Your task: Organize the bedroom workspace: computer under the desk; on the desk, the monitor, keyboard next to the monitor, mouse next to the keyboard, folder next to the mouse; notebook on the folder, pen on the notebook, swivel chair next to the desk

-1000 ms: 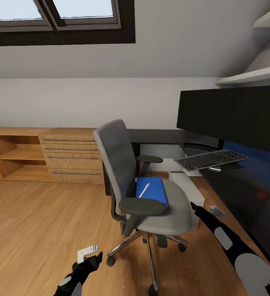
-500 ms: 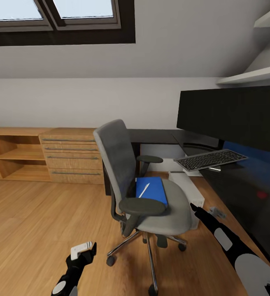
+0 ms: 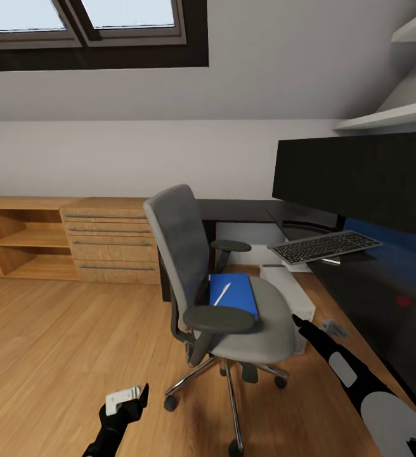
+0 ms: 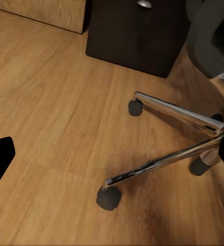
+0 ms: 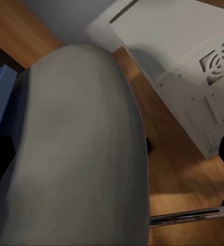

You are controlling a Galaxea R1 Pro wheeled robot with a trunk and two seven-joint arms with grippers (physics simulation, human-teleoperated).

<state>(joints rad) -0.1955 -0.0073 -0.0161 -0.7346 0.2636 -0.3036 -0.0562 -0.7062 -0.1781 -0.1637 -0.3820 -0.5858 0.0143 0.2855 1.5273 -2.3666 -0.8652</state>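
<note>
The swivel chair [image 3: 224,298] sits between both tools, each spread wide apart, holding and touching nothing.

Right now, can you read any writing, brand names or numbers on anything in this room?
No readable text anywhere.
Keyboard: key legends too small to read.
Monitor: blank black screen, just a red dot, no brand visible.
Computer: plain grey case with a fan grille, no label.
Folder: plain blue, no title.

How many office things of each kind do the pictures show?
Swivel chair: 1
Folder: 1
Pen: 1
Keyboard: 1
Monitor: 1
Computer: 1
Desk: 1
Total: 7
</note>
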